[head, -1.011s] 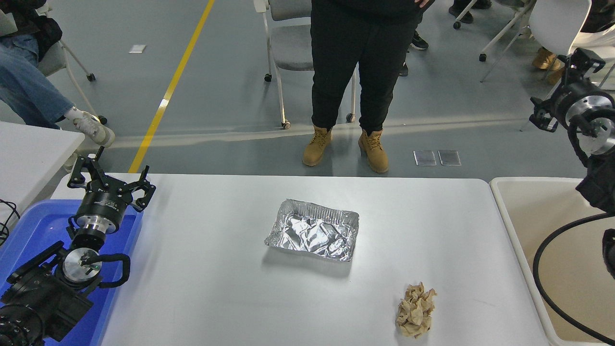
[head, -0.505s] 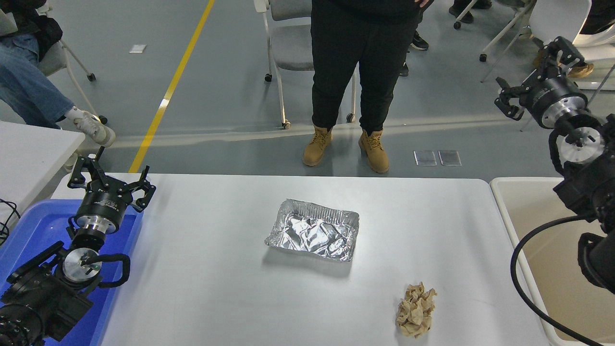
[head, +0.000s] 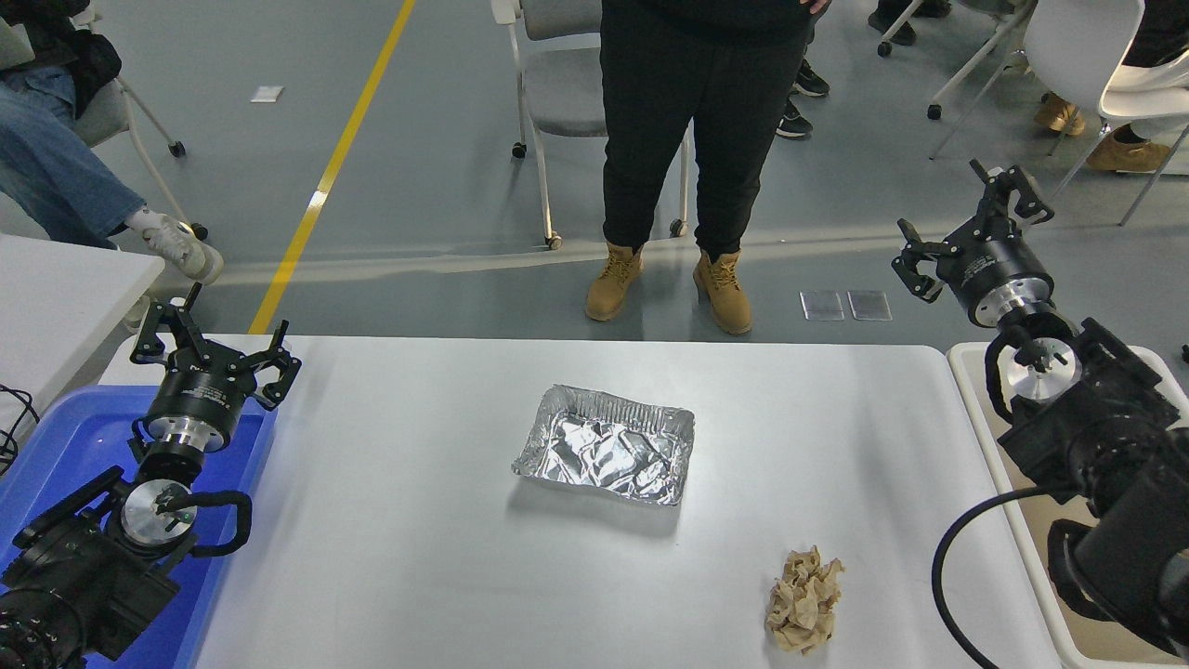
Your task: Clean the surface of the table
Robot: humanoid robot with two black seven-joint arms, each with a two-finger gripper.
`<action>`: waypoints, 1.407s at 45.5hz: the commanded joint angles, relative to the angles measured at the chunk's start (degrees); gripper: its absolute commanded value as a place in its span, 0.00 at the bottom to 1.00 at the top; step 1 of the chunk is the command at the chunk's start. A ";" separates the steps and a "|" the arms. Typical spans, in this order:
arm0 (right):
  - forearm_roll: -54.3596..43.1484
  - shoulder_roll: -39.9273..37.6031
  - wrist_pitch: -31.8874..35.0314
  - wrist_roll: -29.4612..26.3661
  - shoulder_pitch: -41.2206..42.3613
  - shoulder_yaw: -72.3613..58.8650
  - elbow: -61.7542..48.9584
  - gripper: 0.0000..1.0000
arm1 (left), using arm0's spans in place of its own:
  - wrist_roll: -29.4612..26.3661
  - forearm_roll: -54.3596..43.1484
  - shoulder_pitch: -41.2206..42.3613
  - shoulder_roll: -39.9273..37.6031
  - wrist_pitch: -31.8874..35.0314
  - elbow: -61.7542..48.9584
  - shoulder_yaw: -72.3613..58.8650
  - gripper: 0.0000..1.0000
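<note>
The white table surface (head: 390, 557) fills the lower picture. A crumpled silver foil tray (head: 605, 445) lies near its middle, and a crumpled brown paper ball (head: 804, 598) lies toward the front right. My right gripper (head: 972, 219) hangs open in the air past the table's far right corner, holding nothing, well away from both items. My left gripper (head: 212, 331) stands open at the far left, above the blue bin, and grips nothing.
A blue bin (head: 56, 446) sits under the left arm. A beige tub (head: 1040, 437) stands off the table's right edge, under the right arm. A person in black trousers and tan boots (head: 671, 177) stands at the far side. Chairs stand behind.
The right arm has swung in from the right edge, leftward and down toward the table's far right corner. The left arm, foil tray and paper ball have not moved.
</note>
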 commanded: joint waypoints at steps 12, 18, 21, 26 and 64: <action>-0.07 0.17 3.15 2.00 -3.12 -0.73 -0.08 0.97 | 0.00 0.00 0.00 0.00 -0.01 0.04 0.00 1.00; -0.16 0.08 3.06 2.00 -2.94 -1.08 -0.08 0.97 | 0.00 0.00 0.00 0.00 -0.01 -0.05 0.00 1.00; -1.12 -0.10 2.80 1.82 -2.68 -2.22 0.01 0.97 | 0.00 0.00 0.00 0.00 -0.01 0.04 0.00 1.00; -4.72 -0.19 2.53 1.56 -2.06 -12.56 -0.17 0.97 | 0.00 0.00 0.00 0.00 -0.01 0.04 0.00 1.00; -22.83 0.08 8.15 2.00 13.05 -77.71 0.53 0.97 | 0.00 0.00 0.00 0.00 -0.01 -0.05 0.00 1.00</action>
